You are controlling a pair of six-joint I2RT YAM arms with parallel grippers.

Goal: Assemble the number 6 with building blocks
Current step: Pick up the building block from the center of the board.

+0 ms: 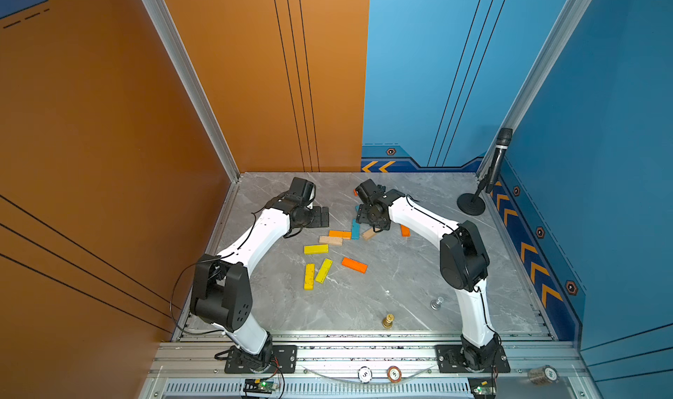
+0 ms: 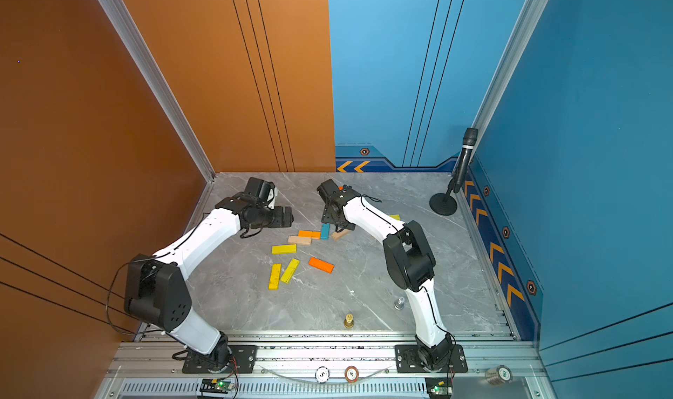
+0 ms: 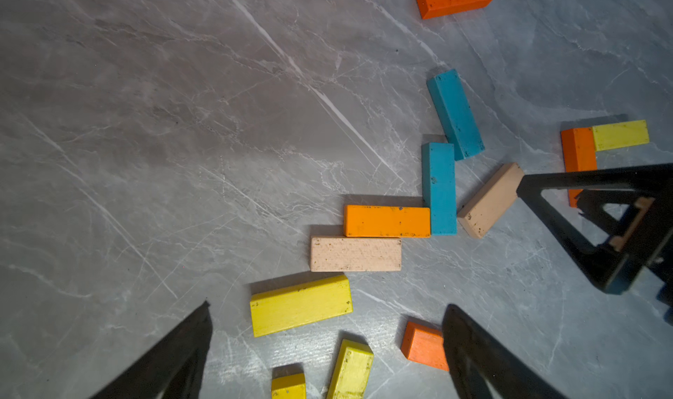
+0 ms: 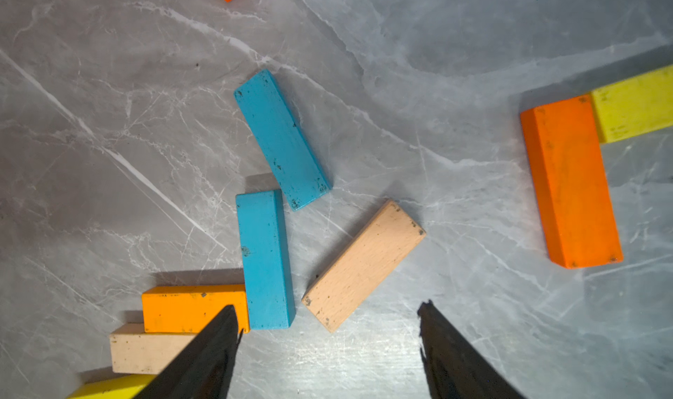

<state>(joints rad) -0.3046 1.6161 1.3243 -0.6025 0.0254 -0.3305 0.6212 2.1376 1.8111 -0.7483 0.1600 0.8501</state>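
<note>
Tan block (image 4: 364, 266) lies flat between the right end effector's (image 4: 327, 309) parted jaws.

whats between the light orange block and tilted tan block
A teal block, touching the light orange block and close by the tilted tan block, seen in the right wrist view.
</note>
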